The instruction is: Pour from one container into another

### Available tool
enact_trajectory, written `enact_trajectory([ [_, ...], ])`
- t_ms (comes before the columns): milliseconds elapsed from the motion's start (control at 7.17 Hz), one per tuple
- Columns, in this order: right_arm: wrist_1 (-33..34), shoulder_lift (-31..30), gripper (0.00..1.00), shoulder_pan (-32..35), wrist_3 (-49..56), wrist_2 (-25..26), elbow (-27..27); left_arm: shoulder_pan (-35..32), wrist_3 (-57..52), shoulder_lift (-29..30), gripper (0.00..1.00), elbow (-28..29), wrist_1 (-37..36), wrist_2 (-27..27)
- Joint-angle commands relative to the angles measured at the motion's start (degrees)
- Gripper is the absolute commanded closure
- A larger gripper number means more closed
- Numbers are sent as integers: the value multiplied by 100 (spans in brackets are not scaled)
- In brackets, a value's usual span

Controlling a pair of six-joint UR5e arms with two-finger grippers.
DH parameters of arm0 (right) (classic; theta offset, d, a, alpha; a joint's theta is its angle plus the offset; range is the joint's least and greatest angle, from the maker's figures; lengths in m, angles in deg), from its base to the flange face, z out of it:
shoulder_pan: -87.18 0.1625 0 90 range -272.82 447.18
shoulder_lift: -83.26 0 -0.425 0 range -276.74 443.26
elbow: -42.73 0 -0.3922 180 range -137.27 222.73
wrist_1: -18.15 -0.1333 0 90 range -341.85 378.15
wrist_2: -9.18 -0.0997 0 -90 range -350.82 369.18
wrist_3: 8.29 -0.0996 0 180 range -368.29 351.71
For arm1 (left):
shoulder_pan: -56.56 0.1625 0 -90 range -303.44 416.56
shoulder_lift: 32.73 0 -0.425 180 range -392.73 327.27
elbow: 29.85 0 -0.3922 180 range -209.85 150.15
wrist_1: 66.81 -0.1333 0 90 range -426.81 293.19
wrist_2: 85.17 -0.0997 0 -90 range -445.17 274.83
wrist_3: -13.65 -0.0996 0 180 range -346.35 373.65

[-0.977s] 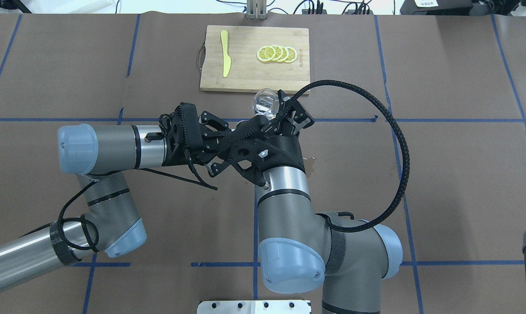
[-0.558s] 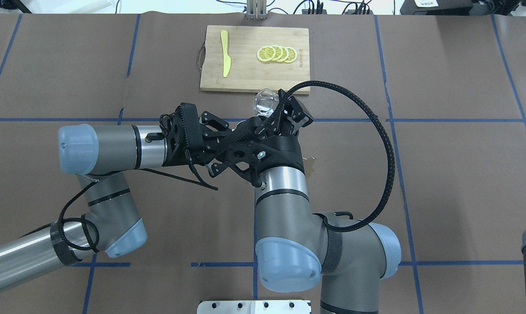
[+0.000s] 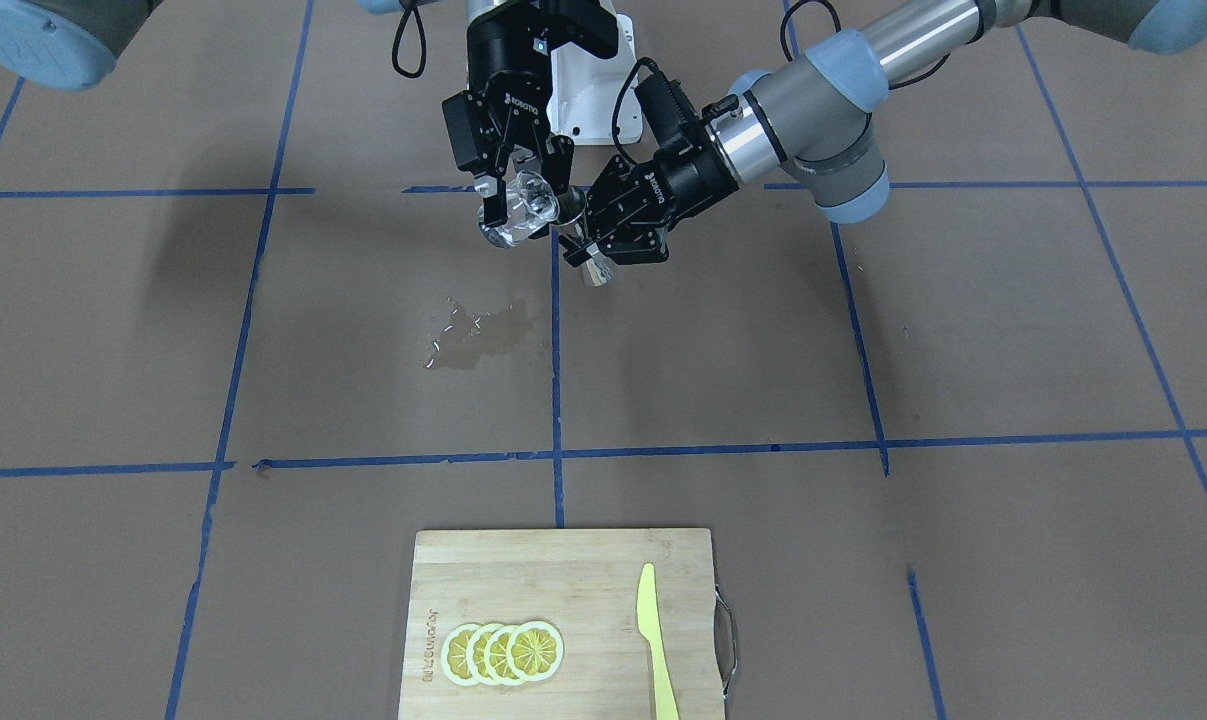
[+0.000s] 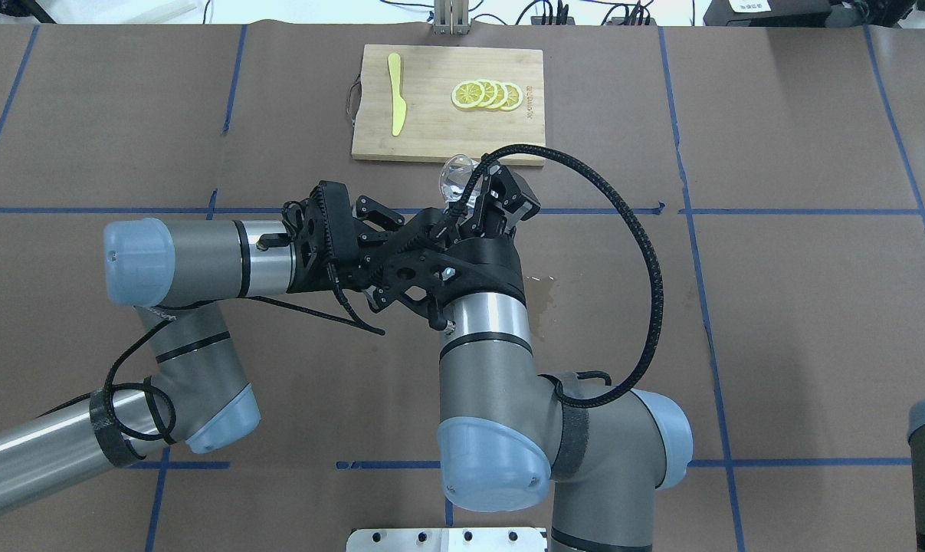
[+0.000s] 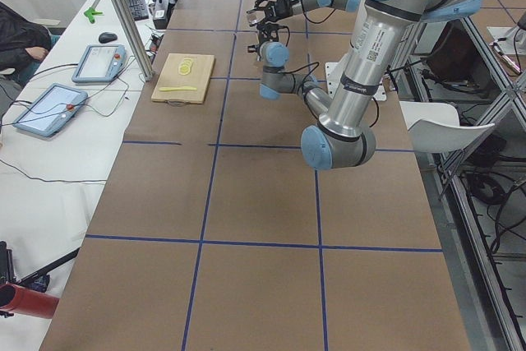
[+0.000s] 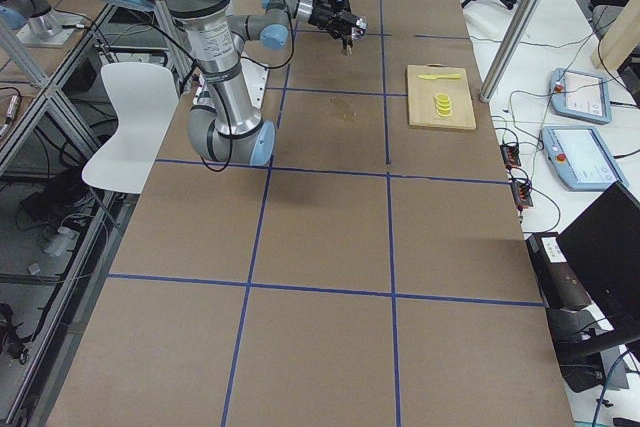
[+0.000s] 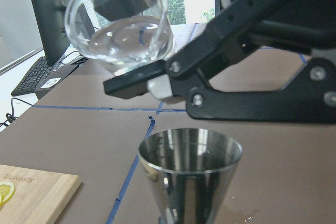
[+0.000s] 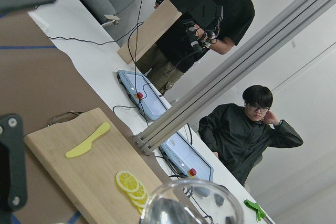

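Front-facing camera: my right gripper (image 3: 519, 196) is clamped on the glass beaker (image 3: 511, 222), which is held tipped in the air. Just beside it and lower, the left gripper (image 3: 583, 248) is closed on the steel jigger (image 3: 592, 270). The left wrist camera shows more: liquid pooled in the beaker, which hangs above and left of the jigger's upright open cone, by my reading not yet over it. Overhead, the right wrist hides the jigger.

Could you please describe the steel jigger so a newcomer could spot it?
Over the brown table, look on the robot's side of the wet patch. The left tool holds the small shiny steel hourglass-shaped jigger upright, below the tilted clear glass beaker; it is opaque, the beaker see-through.
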Motion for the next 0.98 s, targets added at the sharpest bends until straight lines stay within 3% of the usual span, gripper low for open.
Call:
enact_trajectory([
  [0,18,7,100,-1,248,105,-9,1,0,2,100,0,0,0],
  [837,9,-55,100,-71,250,255,44,-7,105,-16,100,0,-9,-9],
])
